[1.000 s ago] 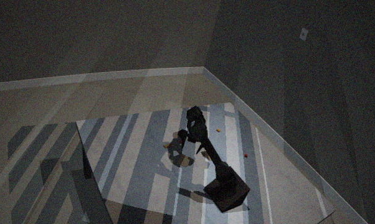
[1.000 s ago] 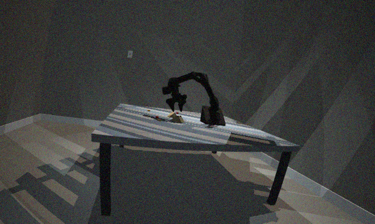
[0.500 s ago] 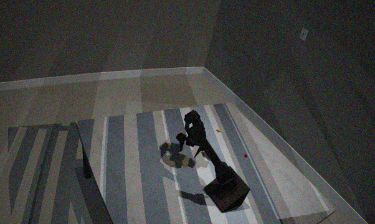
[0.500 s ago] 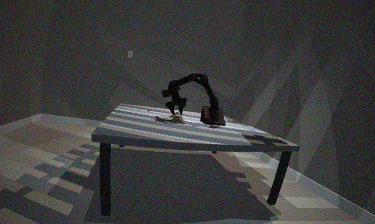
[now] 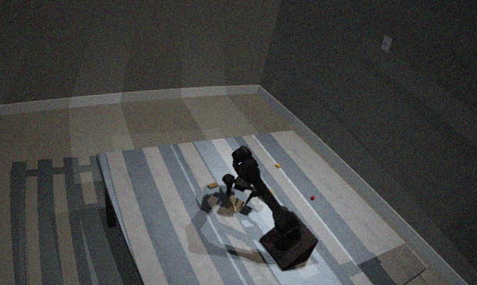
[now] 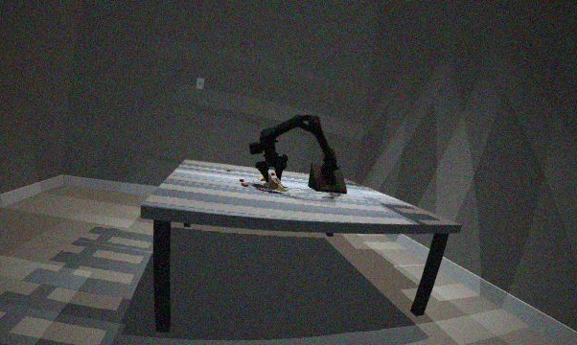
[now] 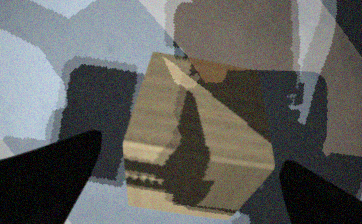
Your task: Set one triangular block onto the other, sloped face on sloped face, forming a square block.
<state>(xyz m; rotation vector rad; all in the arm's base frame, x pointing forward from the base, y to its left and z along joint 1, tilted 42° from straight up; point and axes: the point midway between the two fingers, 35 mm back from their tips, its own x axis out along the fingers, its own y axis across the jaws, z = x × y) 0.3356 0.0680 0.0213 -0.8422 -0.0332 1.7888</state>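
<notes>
Beneath the released gripper (image 7: 182, 175) sits one wooden triangular block (image 7: 197, 145), untouched.

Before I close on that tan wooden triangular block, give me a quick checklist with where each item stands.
1. Black parallel-jaw gripper open and holding nothing: ok.
2. Tan wooden triangular block lies between the two fingers in the wrist view: ok.
3. Fingers down at grasp height on the block: cannot tell; the exterior view shows the gripper just above it.
4. Fingers square to the block's flat faces: not ok; the block sits skewed in the wrist view.
5. Second tan triangular block located: cannot tell; only a small tan piece shows in the top view.
6. Small red cube away from the work area: ok.
</notes>
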